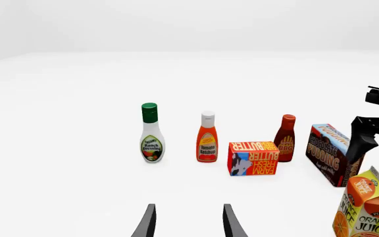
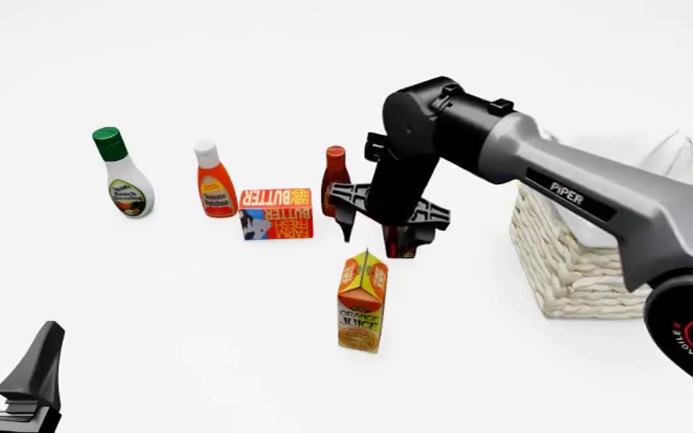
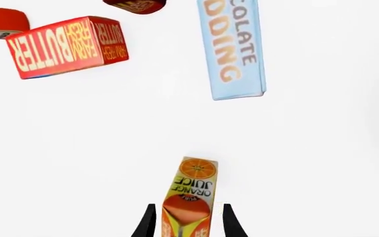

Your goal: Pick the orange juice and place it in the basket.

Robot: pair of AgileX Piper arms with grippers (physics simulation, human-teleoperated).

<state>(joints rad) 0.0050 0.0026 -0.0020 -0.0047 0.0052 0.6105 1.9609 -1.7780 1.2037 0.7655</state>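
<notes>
The orange juice point(image 2: 363, 302) is a small orange and yellow gable-top carton standing upright on the white table. It also shows in the left wrist view point(image 1: 367, 210). My right gripper point(image 2: 374, 244) hangs straight above it, open and pointing down. In the right wrist view the carton's top point(image 3: 189, 190) sits between the two fingertips point(image 3: 148, 221), with gaps on both sides. The basket point(image 2: 569, 266), cream wicker with white cloth, stands to the right, partly hidden by the right arm. My left gripper point(image 2: 4, 361) is open and empty at the near left corner.
Behind the carton stand a ranch dressing bottle point(image 2: 120, 173), a ketchup bottle point(image 2: 214, 180), an orange butter box point(image 2: 277, 213) and a dark BBQ sauce bottle point(image 2: 336, 179). A chocolate pudding box point(image 1: 331, 153) stands just behind the right gripper, hidden in the front view.
</notes>
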